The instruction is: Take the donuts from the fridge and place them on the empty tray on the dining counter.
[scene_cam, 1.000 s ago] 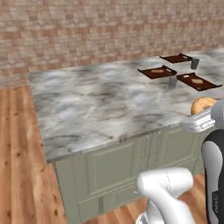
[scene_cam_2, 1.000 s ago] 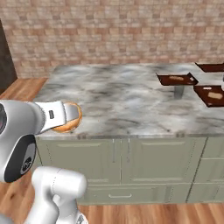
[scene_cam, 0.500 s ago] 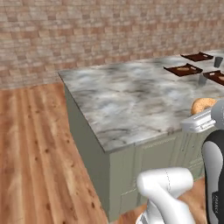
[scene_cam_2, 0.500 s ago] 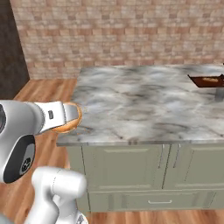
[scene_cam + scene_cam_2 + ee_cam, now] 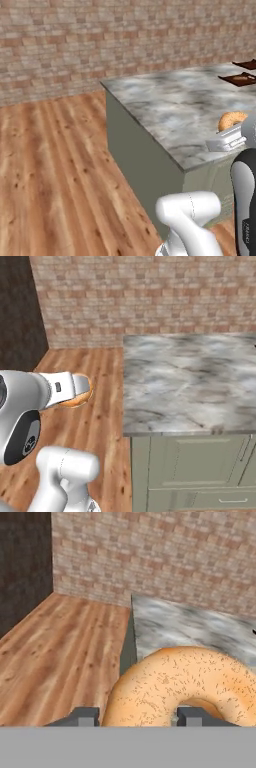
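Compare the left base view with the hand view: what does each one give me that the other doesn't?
Left base view alone: two dark trays at the far right end of the dining counter, and the robot's arm in the lower right with the gripper shut on the donut from the side.

Hand view alone: a dark surface along the left edge, and the orange-tan donut up close, one side of its ring plain between the fingertips, the right one in the hole.

Both: the brick wall, the wooden floor, the marble counter top and the held donut.
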You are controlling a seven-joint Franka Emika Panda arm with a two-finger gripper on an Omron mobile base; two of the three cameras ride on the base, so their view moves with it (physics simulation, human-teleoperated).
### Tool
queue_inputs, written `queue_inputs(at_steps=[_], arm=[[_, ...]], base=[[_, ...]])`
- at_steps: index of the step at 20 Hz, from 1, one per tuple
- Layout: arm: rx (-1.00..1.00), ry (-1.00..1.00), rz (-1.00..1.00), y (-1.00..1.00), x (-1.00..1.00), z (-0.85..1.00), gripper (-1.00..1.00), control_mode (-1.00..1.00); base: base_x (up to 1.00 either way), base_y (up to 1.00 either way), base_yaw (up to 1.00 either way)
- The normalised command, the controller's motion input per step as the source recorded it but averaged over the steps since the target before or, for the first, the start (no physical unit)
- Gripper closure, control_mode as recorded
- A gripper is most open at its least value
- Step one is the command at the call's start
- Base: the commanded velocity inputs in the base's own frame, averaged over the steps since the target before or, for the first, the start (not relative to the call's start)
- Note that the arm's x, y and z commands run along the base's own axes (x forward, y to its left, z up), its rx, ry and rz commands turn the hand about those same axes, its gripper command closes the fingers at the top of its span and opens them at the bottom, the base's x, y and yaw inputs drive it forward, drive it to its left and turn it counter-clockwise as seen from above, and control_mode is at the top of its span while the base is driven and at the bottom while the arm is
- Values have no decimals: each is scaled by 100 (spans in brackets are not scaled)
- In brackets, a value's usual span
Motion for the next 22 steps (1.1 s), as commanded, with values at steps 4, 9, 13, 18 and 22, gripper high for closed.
queue_inputs(at_steps=[4,9,13,18,22], arm=[[0,0,0,0,0,0,100,100],[0,0,0,0,0,0,100,100],[0,0,0,0,0,0,100,100],[0,0,0,0,0,0,100,100],[0,0,0,0,0,0,100,100]], base=[[30,100,0],[50,100,0],[97,100,0],[100,58,0],[100,14,-4]])
